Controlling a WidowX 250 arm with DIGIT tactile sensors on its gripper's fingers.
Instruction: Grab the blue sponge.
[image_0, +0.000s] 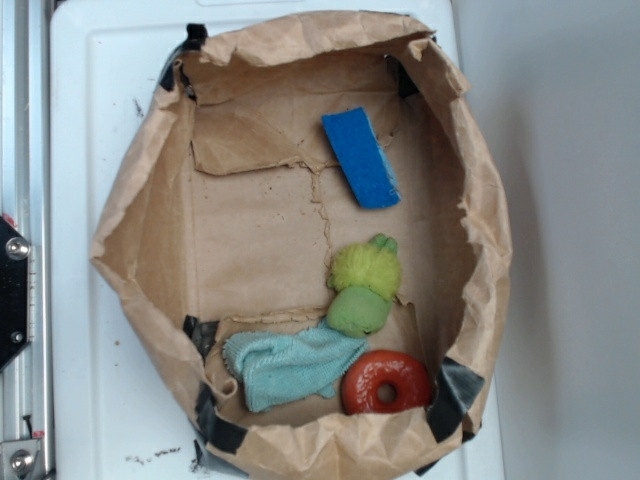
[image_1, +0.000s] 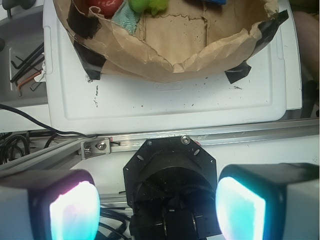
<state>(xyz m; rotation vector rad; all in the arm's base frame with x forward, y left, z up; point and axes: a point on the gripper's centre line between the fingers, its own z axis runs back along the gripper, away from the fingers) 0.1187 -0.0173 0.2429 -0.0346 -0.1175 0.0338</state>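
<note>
The blue sponge (image_0: 361, 157) lies flat on the floor of a brown paper-lined bin (image_0: 140, 215), toward its far right corner. In the wrist view only a sliver of the blue sponge (image_1: 213, 2) shows at the top edge. My gripper (image_1: 156, 207) is open, its two glowing pads wide apart with nothing between them. It hangs over the black robot base, well outside the bin. The exterior view does not show the gripper.
A green plush toy (image_0: 363, 287), a pale teal cloth (image_0: 290, 365) and a red ring (image_0: 387, 383) sit at the bin's near end. The bin rests on a white board (image_1: 170, 102). An aluminium rail (image_1: 210, 134) and cables (image_1: 22, 70) lie by the robot base (image_1: 170, 185).
</note>
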